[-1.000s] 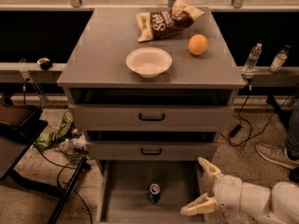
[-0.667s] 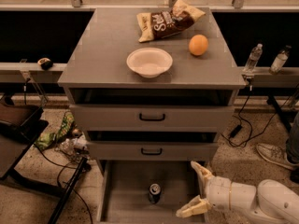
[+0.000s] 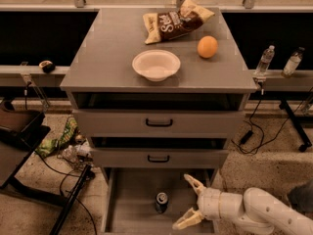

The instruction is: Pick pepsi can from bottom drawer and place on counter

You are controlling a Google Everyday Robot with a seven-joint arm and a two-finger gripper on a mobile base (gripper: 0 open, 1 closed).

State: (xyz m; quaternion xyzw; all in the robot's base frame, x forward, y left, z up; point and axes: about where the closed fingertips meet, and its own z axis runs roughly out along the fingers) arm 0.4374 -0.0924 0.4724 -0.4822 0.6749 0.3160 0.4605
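Note:
The pepsi can (image 3: 161, 202) stands upright in the open bottom drawer (image 3: 132, 195), near its middle, silver top up. My gripper (image 3: 189, 203) is open, low at the drawer's right side, just right of the can and apart from it, with one finger (image 3: 193, 183) up and the other down. Its white arm comes in from the lower right. The counter (image 3: 105, 53) is the grey cabinet top above.
On the counter are a white bowl (image 3: 156, 64), an orange (image 3: 207, 47) and a chip bag (image 3: 176, 21). Two closed upper drawers with black handles (image 3: 159, 123) overhang the drawer. Water bottles (image 3: 264, 60) stand at the right; cables and clutter lie on the floor at the left.
My gripper has moved left over the bottom drawer, closer to the pepsi can. The can and the counter items have not moved.

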